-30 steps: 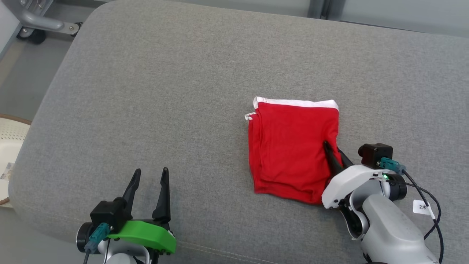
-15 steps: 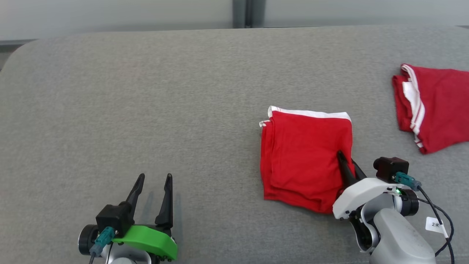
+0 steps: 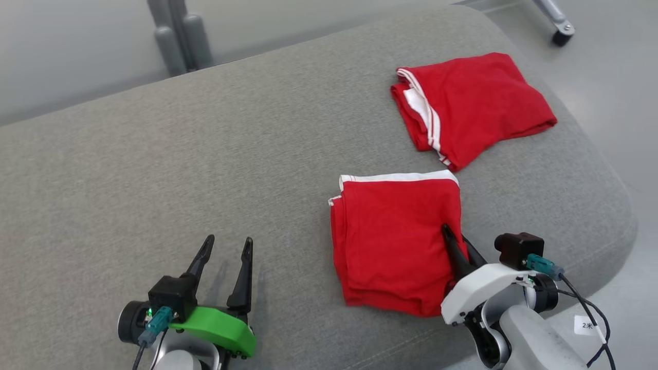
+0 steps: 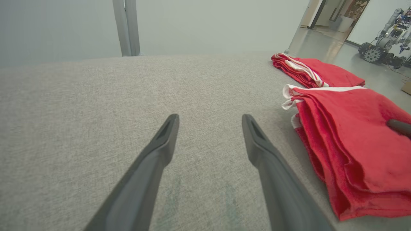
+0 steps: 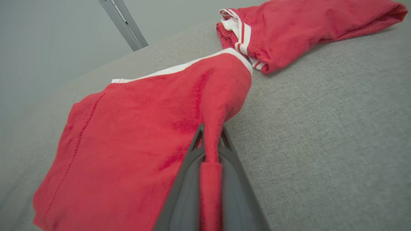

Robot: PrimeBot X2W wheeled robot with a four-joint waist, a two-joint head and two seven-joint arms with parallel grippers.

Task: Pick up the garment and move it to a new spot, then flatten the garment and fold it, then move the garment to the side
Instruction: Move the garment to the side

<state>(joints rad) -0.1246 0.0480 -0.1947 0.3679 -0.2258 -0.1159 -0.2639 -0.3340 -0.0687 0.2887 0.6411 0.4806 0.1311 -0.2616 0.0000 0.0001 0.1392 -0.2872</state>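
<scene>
- While the left gripper [image 3: 229,239] sits at 7 o'clock in the head view, its two dark fingers stand spread wide with nothing between them.
- Left wrist view: the left gripper [image 4: 210,118] has its fingers apart over the bare grey cushion [image 4: 96,106], with faint shadows beneath the tips. Above it, not touching.
- The grey cushion [image 3: 180,164] spans the head view. It has a rounded corner at 3 o'clock, with pale floor [image 3: 617,103] beyond.
- Metal posts [image 3: 177,36] stand behind the cushion at 11 o'clock.
- Garment [image 3: 390,241]: red, folded to a rough square in several layers, white-trimmed along its 12 o'clock edge. It lies on the cushion at 5 o'clock of the head view, near the front edge.
- Right gripper [image 3: 452,232], at 4 to 5 o'clock: fingers pressed together, pinching the garment's 3 o'clock edge.
- Right wrist view: the right gripper [image 5: 212,129] clamps a raised ridge of the garment [image 5: 128,144]. Cloth runs down between the two fingers, and the rest of the fold lies on the cushion toward 9 o'clock.
- Second red garment [image 3: 473,103]: folded, with white stripes at its 9 o'clock end. It lies at 1 o'clock of the head view, its near corner meeting the held one's top right corner.
- Caster [image 3: 560,25]: on the floor at 1 o'clock, top corner.
- Left wrist view, 2 o'clock: a wheeled robot [image 4: 382,48] stands far off on the floor.
</scene>
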